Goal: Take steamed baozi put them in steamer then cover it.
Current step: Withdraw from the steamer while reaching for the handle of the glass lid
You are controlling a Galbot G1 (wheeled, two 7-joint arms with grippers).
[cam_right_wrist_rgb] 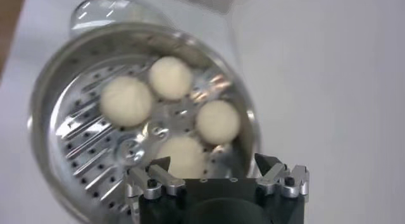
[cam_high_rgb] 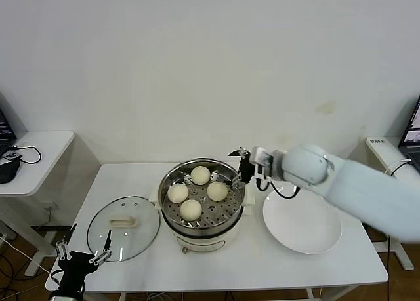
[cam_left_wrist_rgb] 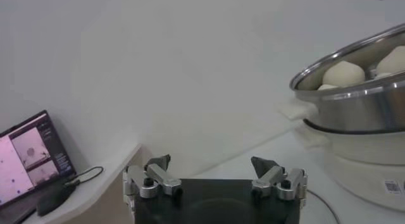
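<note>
A: Right gripper (cam_high_rgb: 237,165)?

B: I see it spread wide and holding nothing, poised over the far right rim of the steamer (cam_high_rgb: 172,212). All four steamed baozi (cam_high_rgb: 191,209) sit on the perforated floor inside.

A: Left gripper (cam_high_rgb: 83,250)?

B: Parked well above the table's (cam_high_rgb: 262,261) near left corner, fingers wide apart, also empty. The cover (cam_high_rgb: 123,227) lies flat on the table left of the steamer, handle up. A white plate (cam_high_rgb: 302,223) sits to the steamer's right.
</note>
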